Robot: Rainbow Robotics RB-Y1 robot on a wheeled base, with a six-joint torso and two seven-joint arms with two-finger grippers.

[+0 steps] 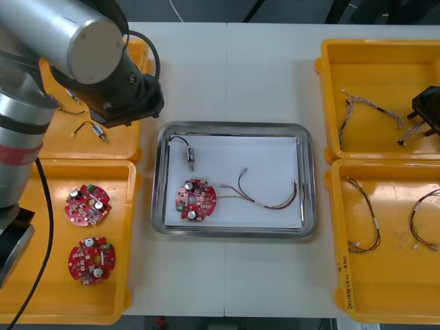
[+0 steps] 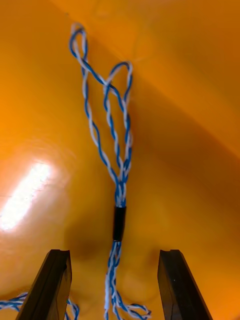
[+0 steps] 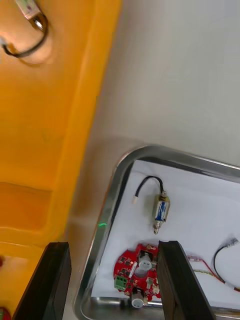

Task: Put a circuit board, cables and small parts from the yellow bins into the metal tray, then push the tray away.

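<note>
- The right wrist view shows up close a twisted blue and white cable (image 2: 119, 165) on the glossy floor of the far right yellow bin (image 2: 190, 75). A short black sleeve (image 2: 119, 223) gathers its looped strands.
- The cable runs between the right gripper's (image 2: 116, 252) fingers, which stand apart and clear of it.
- In the left wrist view the left gripper (image 3: 114, 245) has its fingers spread too. It is over the pale bench (image 3: 175, 75), between the far left yellow bin (image 3: 45, 125) and the tray's corner.
- From the front, the metal tray (image 1: 234, 128) has a shiny rounded rim and a white inside. It holds a round red circuit board (image 1: 195, 200), a small metal part (image 1: 190, 157) with a curved black lead, and a thin red and yellow cable (image 1: 256, 202).
- The near left yellow bin (image 1: 41, 172) holds a second board (image 1: 87, 205) and a third board (image 1: 91, 260).
</note>
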